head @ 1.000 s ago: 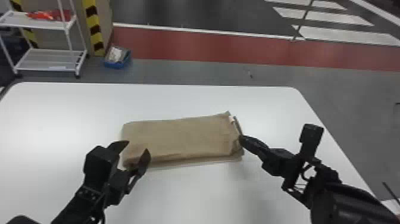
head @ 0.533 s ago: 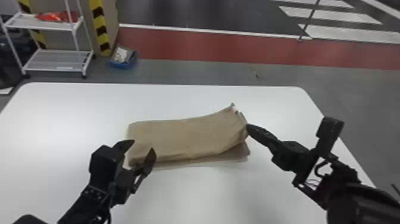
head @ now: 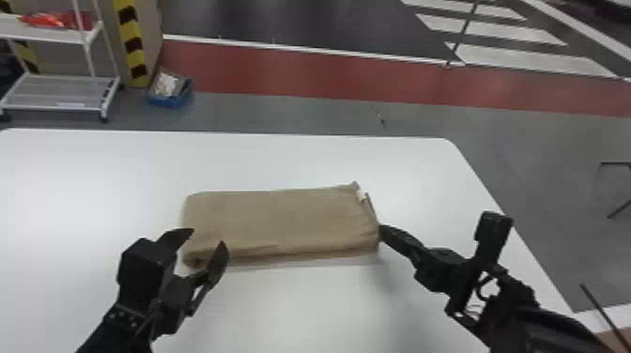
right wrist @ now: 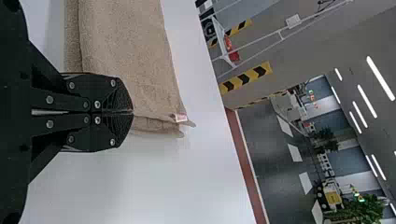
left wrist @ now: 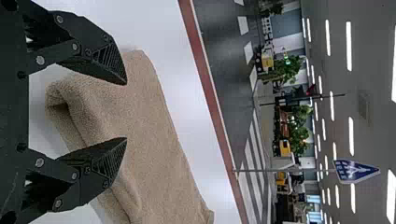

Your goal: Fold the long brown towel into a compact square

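The clenched right pincer hid some brown towel; the left pincer gaped. A blue bin held indistinct pale contents.

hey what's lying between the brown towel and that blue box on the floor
White tabletop runs from the towel, then grey floor up to the blue box, in the head view.

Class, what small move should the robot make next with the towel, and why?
Probably raise the right gripper slightly and draw it toward the left end of the towel: its fingers are shut at the right end, where creases gather, and the folded cloth lies as an oblong, not a square.
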Controlling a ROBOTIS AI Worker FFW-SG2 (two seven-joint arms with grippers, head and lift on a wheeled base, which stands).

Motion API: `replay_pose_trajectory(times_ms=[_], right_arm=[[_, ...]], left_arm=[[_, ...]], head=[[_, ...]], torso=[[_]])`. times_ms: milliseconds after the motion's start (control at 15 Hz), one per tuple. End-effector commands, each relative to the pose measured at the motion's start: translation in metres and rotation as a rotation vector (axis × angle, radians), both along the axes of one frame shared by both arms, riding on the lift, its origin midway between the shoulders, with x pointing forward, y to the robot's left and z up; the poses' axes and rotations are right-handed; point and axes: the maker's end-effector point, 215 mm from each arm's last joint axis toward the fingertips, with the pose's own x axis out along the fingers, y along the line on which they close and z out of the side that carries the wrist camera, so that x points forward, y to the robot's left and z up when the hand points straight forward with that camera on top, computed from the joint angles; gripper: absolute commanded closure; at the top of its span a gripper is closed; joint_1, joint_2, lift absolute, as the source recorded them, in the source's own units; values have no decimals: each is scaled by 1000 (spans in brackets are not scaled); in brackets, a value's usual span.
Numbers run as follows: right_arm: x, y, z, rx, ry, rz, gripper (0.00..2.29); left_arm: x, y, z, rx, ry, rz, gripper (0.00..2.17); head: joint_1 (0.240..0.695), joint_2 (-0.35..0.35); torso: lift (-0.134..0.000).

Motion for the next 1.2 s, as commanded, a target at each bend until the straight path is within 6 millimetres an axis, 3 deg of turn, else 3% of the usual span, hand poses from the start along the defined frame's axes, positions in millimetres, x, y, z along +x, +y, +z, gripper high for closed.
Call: replay_pose_trajectory(times_ms=[0, 67, 133, 200, 400, 533, 667, 733, 800, 933, 1000, 1133], right_arm=[[-1, -1, -4, -7, 11, 0, 1143], [-2, -2, -4, -4, 10, -2, 792], [-3, -7, -1, 5, 7, -12, 235], [-4, -11, 0, 7, 5, -20, 43], [-2, -25, 14, 22, -11, -44, 46], [-4, -21, 17, 35, 10, -39, 46], [-3, -19, 23, 33, -1, -36, 49], [-4, -17, 22, 36, 5, -35, 53], [-4, -16, 22, 36, 4, -35, 63], [-4, -14, 21, 43, 11, -34, 63], [-3, -15, 20, 43, 14, -38, 63], [15, -18, 31, 36, -11, -42, 63]], left_arm=[[-1, 0, 3, -2, -5, 3, 542], [0, 3, 8, -7, -14, 12, 515], [2, 6, 14, -13, -25, 26, 495], [5, 8, 23, -23, -47, 41, 495], [12, 28, 49, -59, -94, 94, 495], [22, 16, 69, -137, -144, 92, 400], [40, -10, 61, -181, -132, 75, 140], [47, -27, 56, -208, -110, 36, 272], [56, -39, 46, -219, -58, 2, 620], [71, -51, 10, -209, 66, 17, 1760], [74, -52, 6, -218, 78, 17, 2027], [80, -50, 7, -205, 76, 16, 2027]], head=[[695, -232], [695, -233], [695, -234], [695, -232], [695, -230], [695, -227], [695, -232], [695, -239], [695, -247], [695, -275], [695, -280], [695, -283]], torso=[[-124], [-124], [-124], [-124], [-124], [-124], [-124], [-124], [-124], [-124], [-124], [-124]])
